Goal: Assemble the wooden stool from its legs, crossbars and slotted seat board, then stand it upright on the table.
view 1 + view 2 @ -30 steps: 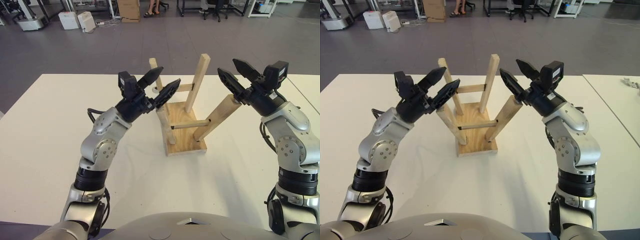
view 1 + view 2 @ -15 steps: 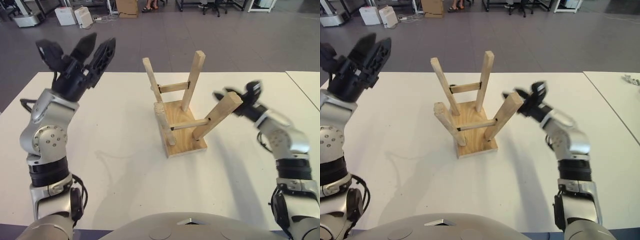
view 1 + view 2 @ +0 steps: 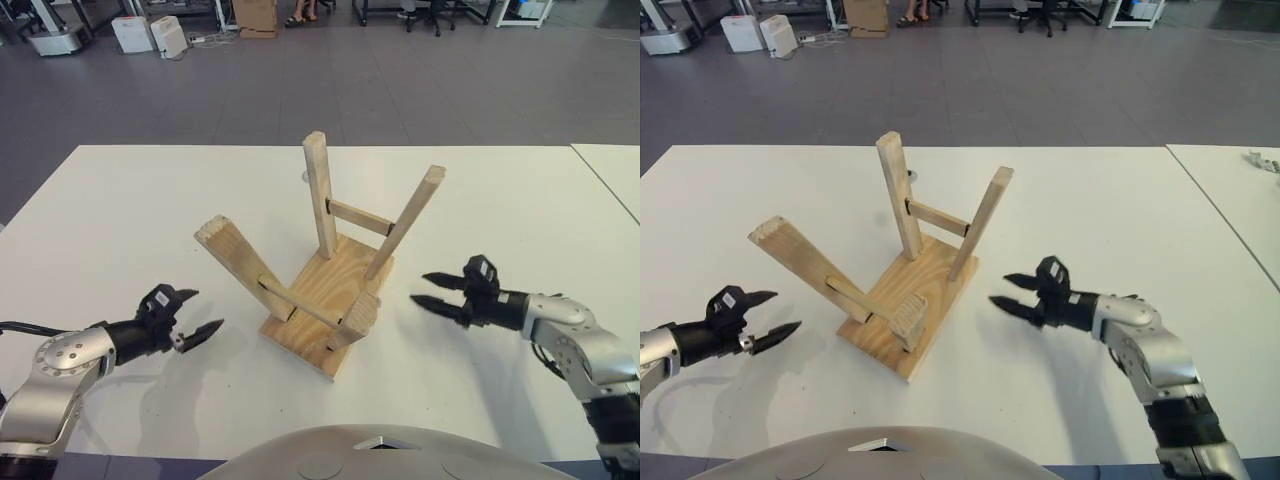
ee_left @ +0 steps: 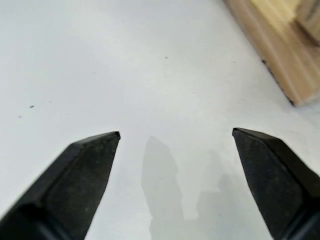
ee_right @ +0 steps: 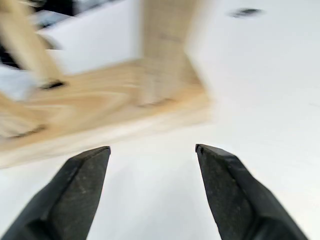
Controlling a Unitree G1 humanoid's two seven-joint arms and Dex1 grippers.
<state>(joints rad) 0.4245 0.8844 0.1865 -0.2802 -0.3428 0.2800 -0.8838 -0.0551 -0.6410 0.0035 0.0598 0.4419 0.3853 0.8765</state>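
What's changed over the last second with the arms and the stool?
Both arms came down from beside the stool's legs to just above the table. The left gripper is now left of the stool, the right gripper right of it. The stool turned and slid a little toward the robot. Unchanged: both grippers open and empty, stool upside down on its seat board.

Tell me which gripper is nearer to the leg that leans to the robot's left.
Left. The left gripper sits low beside that leg, not touching it; the right gripper is on the seat's other side, farther off.
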